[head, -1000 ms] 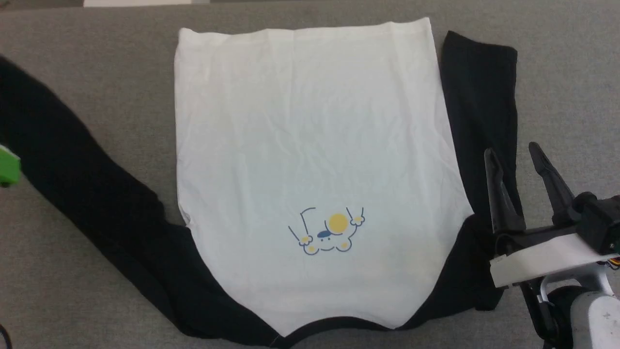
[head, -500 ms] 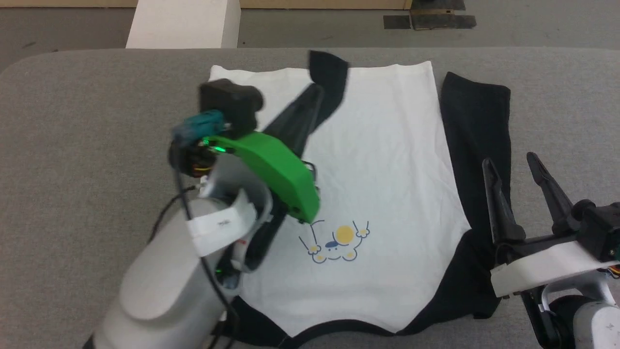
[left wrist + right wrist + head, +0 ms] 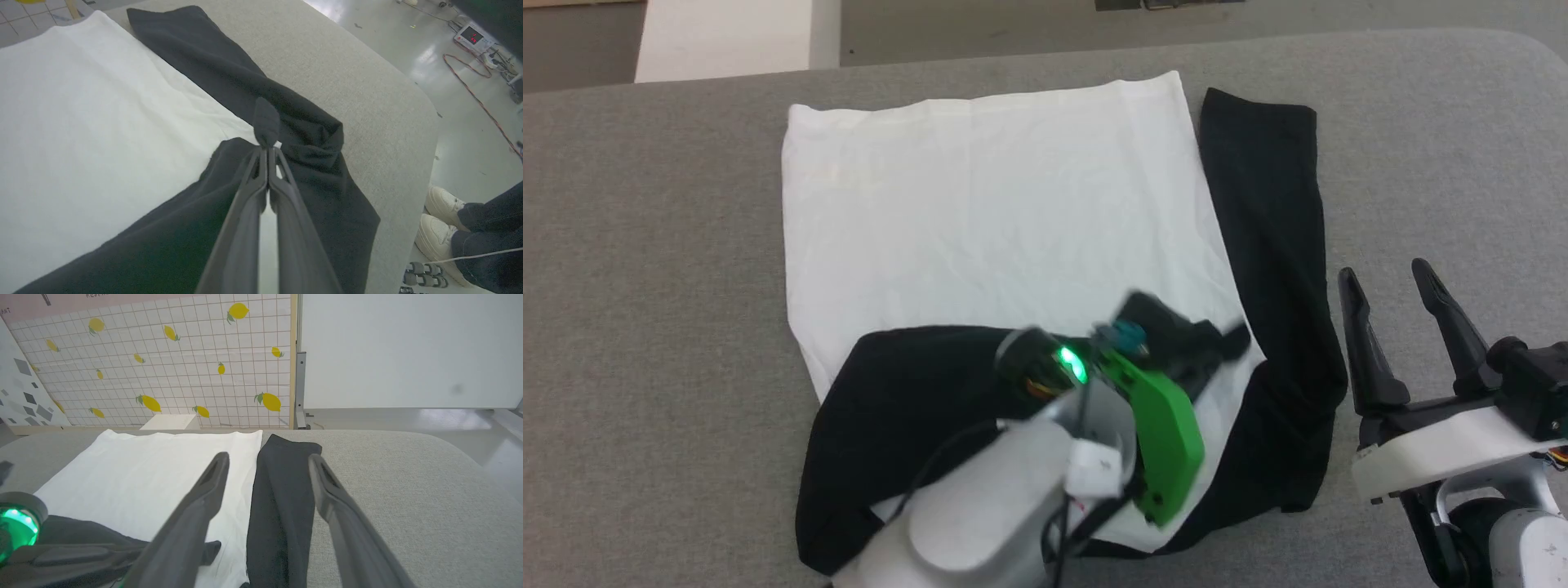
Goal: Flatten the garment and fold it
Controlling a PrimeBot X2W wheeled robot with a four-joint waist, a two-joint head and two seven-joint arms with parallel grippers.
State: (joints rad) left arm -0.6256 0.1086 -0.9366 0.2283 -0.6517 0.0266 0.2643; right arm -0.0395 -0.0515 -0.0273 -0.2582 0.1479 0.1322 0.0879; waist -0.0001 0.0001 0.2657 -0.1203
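The garment (image 3: 996, 212) lies flat on the grey table, white body spread out. Its left black sleeve (image 3: 907, 384) is drawn across the lower part of the white body. My left gripper (image 3: 1232, 343) is shut on that sleeve's end (image 3: 266, 120), near the shirt's right edge; the left wrist view shows the left gripper (image 3: 268, 149) with its fingers pressed together on the cloth. The right black sleeve (image 3: 1270, 212) lies straight along the shirt's right side. My right gripper (image 3: 1384, 276) hovers open just right of it, holding nothing. In the right wrist view the right gripper (image 3: 268, 459) frames the right sleeve (image 3: 282, 490).
The padded grey table (image 3: 645, 286) has bare room left and right of the shirt, and its rounded right edge (image 3: 421, 110) is close. A white box (image 3: 727, 41) stands beyond the far edge. A person's white shoes (image 3: 443, 208) are on the floor beside the table.
The head camera has shifted. My left arm has carried the left sleeve from far out on the left, up over the shirt, then down across its lower part. The right gripper has stayed open in place.
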